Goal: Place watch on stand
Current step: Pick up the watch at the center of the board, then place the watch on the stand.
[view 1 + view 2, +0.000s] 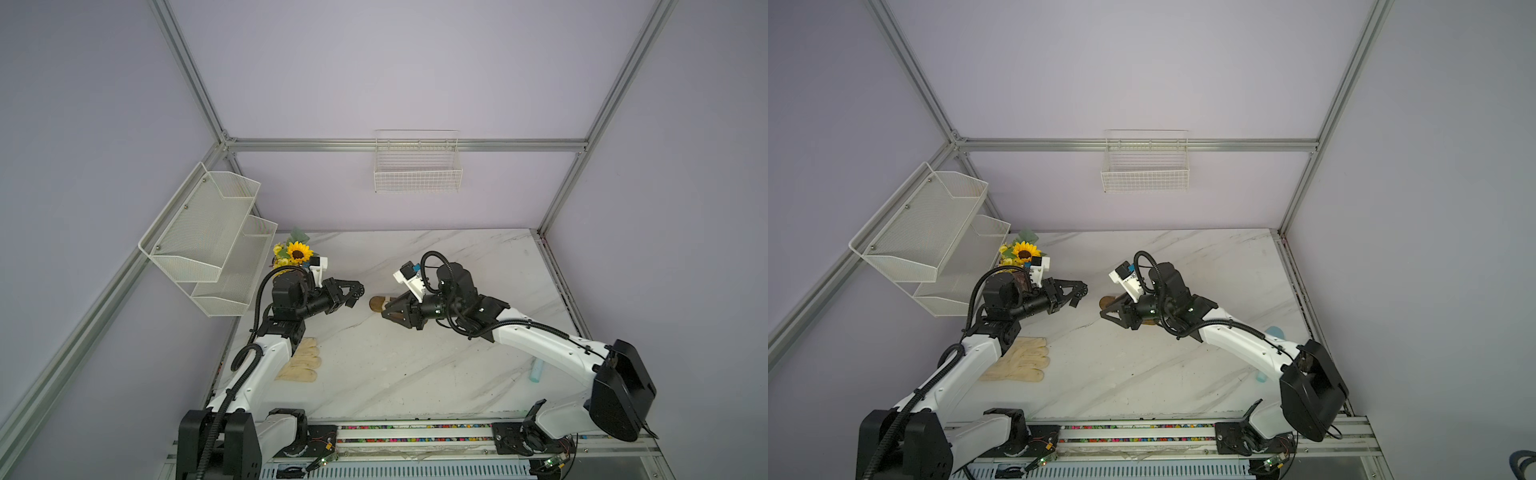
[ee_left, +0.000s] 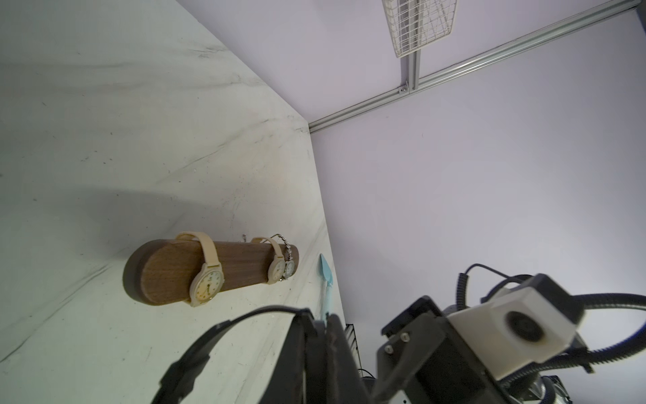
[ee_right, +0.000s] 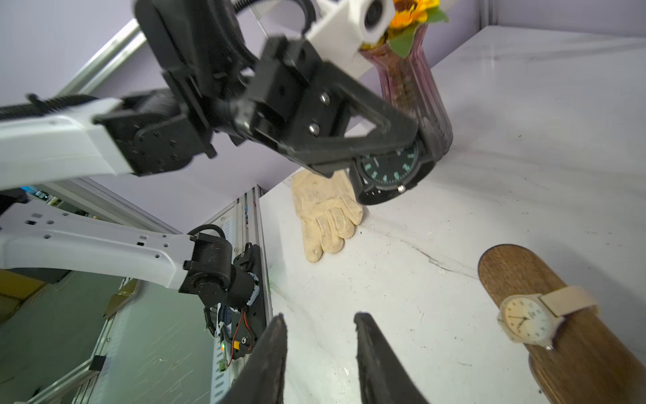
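Observation:
The stand [image 2: 241, 266] is a brown wooden bar on the marble table, seen end-on beside my right gripper in both top views [image 1: 376, 302] [image 1: 1106, 300]. A beige watch [image 2: 206, 285] [image 3: 528, 320] is wrapped round it near one end. Two smaller watches [image 2: 281, 267] sit near the far end. My left gripper [image 1: 357, 291] [image 2: 323, 320] hangs above the table left of the stand, shut on a black watch [image 3: 389, 169]. The watch's black strap [image 2: 223, 325] arcs out from the jaws. My right gripper [image 3: 320, 320] [image 1: 384, 313] is open and holds nothing, close to the stand's near end.
A purple vase with a sunflower [image 1: 297, 251] [image 3: 412, 87] stands at the back left. A cream glove [image 1: 301, 361] [image 3: 325, 213] lies front left. A light blue spatula [image 2: 325, 276] [image 1: 536, 370] lies by the right edge. Mesh shelves [image 1: 208, 241] and a wire basket [image 1: 417, 166] hang on the walls.

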`<state>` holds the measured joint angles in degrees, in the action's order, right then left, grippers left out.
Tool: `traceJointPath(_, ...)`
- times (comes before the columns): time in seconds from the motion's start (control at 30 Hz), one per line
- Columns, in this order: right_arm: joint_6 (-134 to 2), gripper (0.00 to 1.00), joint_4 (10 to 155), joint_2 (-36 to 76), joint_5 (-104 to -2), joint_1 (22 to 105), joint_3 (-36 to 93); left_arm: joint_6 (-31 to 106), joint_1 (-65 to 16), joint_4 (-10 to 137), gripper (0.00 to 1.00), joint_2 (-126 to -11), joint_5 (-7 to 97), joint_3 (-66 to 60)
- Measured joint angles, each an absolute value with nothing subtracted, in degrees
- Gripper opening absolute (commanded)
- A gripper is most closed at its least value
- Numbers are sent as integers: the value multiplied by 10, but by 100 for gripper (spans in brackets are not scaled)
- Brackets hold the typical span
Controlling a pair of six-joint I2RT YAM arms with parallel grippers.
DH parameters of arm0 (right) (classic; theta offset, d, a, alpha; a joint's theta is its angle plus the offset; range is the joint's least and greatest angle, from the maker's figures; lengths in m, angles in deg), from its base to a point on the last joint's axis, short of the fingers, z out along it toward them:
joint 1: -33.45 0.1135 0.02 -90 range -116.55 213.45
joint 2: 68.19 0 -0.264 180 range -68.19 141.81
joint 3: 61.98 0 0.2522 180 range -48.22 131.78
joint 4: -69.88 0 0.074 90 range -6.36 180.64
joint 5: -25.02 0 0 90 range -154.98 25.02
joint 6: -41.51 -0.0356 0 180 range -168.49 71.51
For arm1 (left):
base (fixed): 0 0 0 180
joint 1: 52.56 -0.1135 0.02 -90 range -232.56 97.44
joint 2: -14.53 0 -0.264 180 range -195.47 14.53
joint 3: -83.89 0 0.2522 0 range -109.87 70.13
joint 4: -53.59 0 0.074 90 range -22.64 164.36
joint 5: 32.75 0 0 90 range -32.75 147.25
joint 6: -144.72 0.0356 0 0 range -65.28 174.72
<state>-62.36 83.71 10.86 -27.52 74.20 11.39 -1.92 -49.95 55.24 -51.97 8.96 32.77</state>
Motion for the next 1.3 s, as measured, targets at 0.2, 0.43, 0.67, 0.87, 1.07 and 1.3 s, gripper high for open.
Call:
traceJointPath(0.2,-645,37,845,-6,-273,678,103,-34,-500,426,9,-617,90,366)
traceJointPath(0.43,-652,36,859,-17,-258,649,98,-74,-497,283,9,-713,92,370)
traceJointPath(0.67,-654,35,878,20,-243,636,96,-94,-475,203,9,-757,102,379)
traceJointPath(0.87,-654,35,880,22,-233,631,96,-107,-469,159,9,-804,108,379)
traceJointPath(1.07,-654,34,887,22,-235,611,96,-119,-466,122,9,-835,111,379)
traceJointPath(1.3,-675,36,925,50,-257,529,98,-147,-449,75,10,-858,115,382)
